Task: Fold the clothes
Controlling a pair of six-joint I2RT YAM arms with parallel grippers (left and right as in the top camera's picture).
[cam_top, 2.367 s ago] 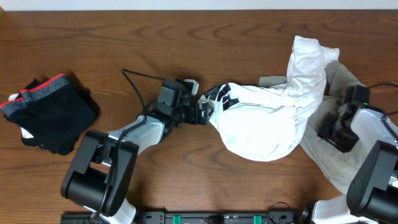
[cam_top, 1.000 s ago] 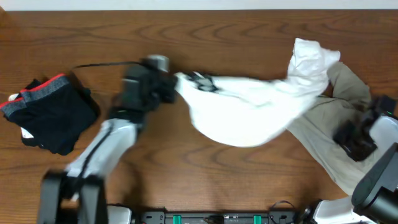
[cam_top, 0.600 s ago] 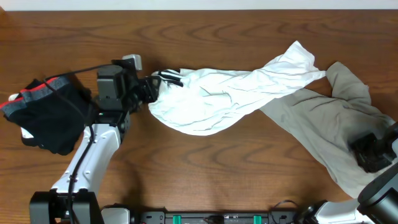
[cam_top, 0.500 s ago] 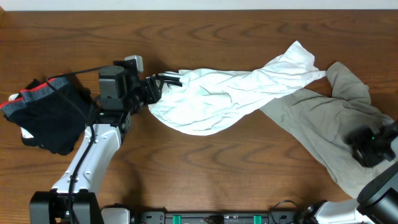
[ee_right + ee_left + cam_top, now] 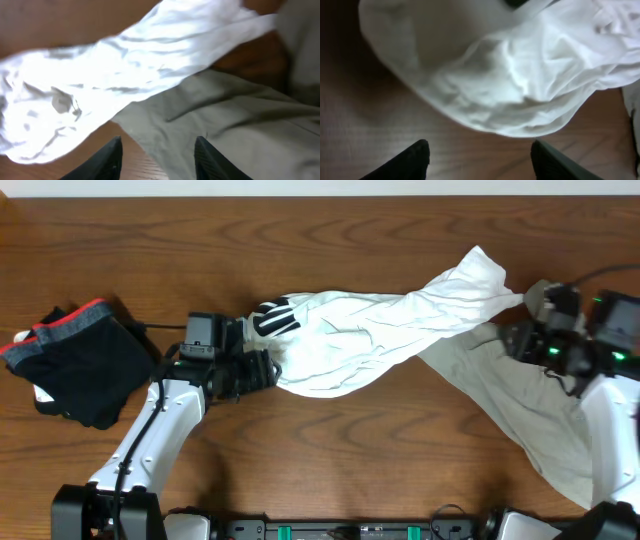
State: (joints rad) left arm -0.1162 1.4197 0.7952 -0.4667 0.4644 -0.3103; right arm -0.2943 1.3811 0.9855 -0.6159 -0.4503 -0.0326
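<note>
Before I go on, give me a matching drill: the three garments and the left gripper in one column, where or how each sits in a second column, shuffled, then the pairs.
Column 1
1. white T-shirt
2. black garment
3. grey-beige garment
4. left gripper

Column 2
A. bunched at the far left of the table
B. spread out on the right side
C. stretched across the middle
D. open, by the white cloth's left end

Pairs: 1-C, 2-A, 3-B, 4-D
</note>
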